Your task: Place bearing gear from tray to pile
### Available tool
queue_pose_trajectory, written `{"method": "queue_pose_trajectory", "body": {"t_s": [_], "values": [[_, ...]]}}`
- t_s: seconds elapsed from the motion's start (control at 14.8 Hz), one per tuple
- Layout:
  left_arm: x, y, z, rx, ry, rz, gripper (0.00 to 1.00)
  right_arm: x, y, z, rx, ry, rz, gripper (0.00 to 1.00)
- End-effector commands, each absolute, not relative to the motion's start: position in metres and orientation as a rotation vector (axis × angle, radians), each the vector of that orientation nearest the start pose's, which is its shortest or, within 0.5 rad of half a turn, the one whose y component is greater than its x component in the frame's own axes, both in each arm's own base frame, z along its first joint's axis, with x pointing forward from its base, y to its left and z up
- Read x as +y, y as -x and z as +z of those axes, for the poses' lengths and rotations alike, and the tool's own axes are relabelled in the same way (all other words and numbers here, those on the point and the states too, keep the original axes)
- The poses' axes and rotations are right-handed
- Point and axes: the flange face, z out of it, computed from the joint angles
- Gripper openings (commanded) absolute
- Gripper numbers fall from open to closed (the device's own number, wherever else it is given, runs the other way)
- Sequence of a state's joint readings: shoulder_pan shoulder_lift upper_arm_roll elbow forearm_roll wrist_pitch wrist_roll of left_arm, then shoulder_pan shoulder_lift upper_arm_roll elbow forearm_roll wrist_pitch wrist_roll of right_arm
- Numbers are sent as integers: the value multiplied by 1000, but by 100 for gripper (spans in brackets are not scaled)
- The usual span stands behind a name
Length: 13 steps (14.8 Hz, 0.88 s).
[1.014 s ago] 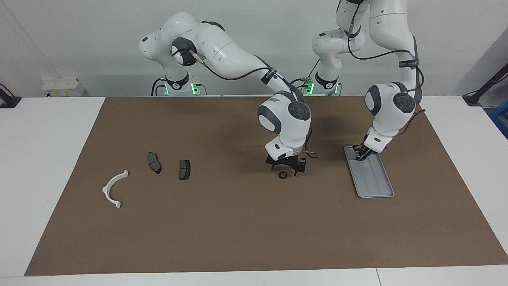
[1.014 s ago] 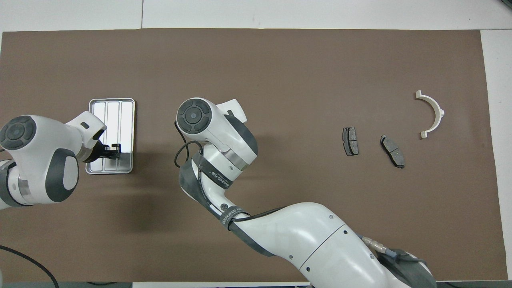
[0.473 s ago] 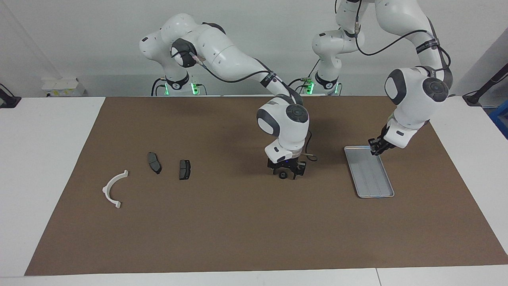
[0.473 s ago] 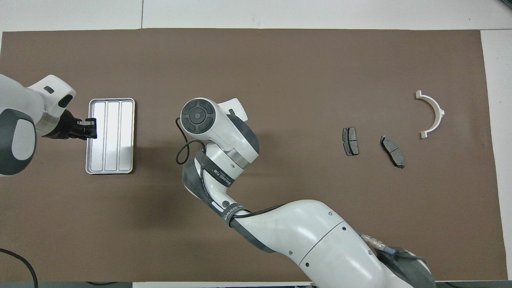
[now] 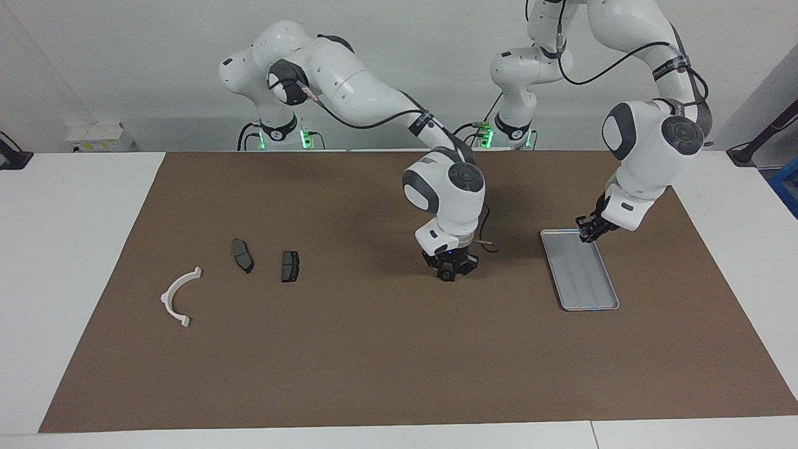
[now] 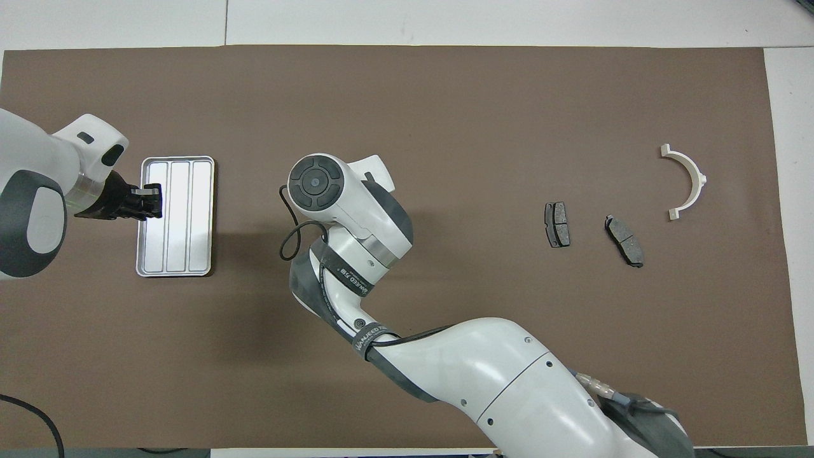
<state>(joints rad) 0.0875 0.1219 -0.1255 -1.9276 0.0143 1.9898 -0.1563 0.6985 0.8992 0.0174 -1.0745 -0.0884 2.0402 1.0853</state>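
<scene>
The small black bearing gear (image 5: 445, 275) lies on the brown mat at mid-table, between the tray and the pile. My right gripper (image 5: 448, 270) is down on the mat, shut on the gear. In the overhead view the right arm's wrist hides both. The silver ridged tray (image 5: 589, 288) (image 6: 179, 254) lies toward the left arm's end with nothing in it. My left gripper (image 5: 586, 233) (image 6: 154, 200) hangs over the tray's outer long side. The pile is a white half-ring bracket (image 5: 176, 297) (image 6: 692, 178) and two dark brake pads (image 5: 242, 255) (image 5: 290, 266) toward the right arm's end.
A brown mat (image 5: 374, 362) covers most of the white table. The pads also show in the overhead view (image 6: 557, 224) (image 6: 625, 240). A loose cable loop (image 6: 289, 238) hangs off the right arm's wrist.
My right gripper came down over the gear and its fingers closed on it. My left gripper rose out of the tray and moved toward its outer long side.
</scene>
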Motion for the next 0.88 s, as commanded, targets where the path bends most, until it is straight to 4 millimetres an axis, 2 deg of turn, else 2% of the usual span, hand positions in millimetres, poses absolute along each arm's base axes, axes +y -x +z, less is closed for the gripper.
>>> {"method": "queue_pose_trajectory", "body": {"t_s": [0.0,0.07,0.14,0.2,0.34,0.41,0.47,0.54,0.61,0.68,0.74,0.81], "values": [[-22,-580,425,-205,3130,105,0,501,-595,285,540,3070,-115,0],[-22,-580,425,-222,3129,100,0,493,-601,292,554,3074,-119,0],[-26,-580,425,-227,3129,102,0,472,-614,305,576,3087,-107,0],[-31,-580,425,-215,3129,100,0,447,-626,333,519,3114,-80,0],[-44,-583,428,-209,3134,77,0,365,-656,397,325,3163,-6,0],[-63,-585,432,-206,3137,56,0,322,-667,427,220,3142,46,0],[-88,-586,441,-241,3147,34,0,277,-676,449,132,3140,79,0],[-111,-588,440,-296,3155,36,0,243,-680,467,5,3147,92,0],[-147,-588,445,-325,3168,21,0,213,-685,477,-112,3155,104,0],[-187,-589,442,-339,3177,24,0,182,-693,480,-182,3154,97,0],[-227,-592,431,-367,3179,37,0,146,-703,477,-239,3143,84,0],[-260,-598,418,-407,3180,40,0,119,-712,472,-320,3132,37,0]]}}
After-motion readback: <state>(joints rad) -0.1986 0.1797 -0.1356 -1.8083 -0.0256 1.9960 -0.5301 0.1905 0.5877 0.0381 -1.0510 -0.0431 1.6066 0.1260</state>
